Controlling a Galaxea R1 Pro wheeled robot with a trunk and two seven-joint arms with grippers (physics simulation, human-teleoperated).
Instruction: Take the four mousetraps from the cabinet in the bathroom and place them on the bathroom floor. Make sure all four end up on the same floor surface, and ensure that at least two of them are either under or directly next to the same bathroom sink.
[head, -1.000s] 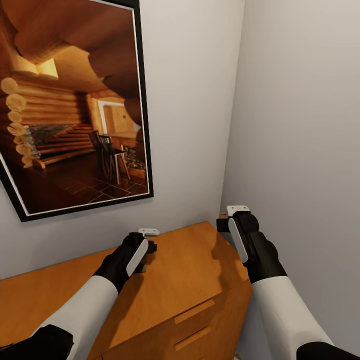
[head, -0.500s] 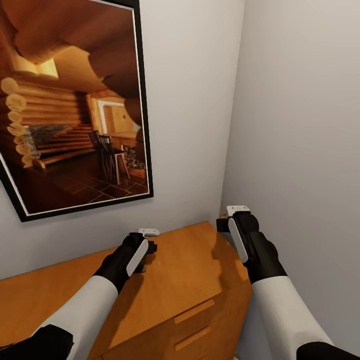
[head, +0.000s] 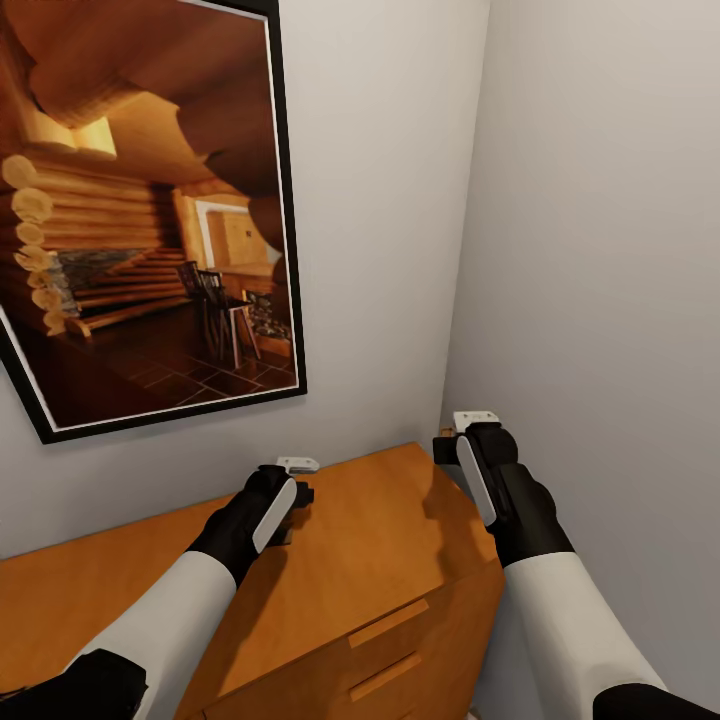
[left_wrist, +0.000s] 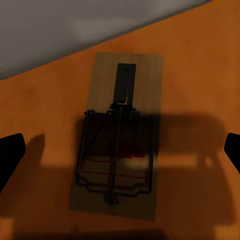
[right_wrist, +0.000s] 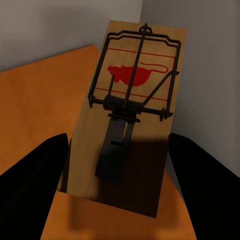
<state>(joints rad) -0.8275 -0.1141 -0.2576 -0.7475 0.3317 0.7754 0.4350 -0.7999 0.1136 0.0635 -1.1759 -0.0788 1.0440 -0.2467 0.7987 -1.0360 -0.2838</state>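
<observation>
Here both hands gape wide: left hand (head: 290, 500) and right hand (head: 447, 447) each straddle 1 mousetrap (left_wrist: 120, 135), untouched.

Head overlooks cabinet (head: 380, 540); wrists close above it.

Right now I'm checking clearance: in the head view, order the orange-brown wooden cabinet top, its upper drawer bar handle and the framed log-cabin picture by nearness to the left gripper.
1. Cabinet top, directly beneath the left gripper.
2. Upper drawer bar handle, on the cabinet's front.
3. Framed picture, up on the wall.

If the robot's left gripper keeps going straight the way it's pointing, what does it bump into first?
Probably the flat tan mousetrap lying on the orange-brown wooden cabinet top, centred between the open left gripper fingers.
</observation>
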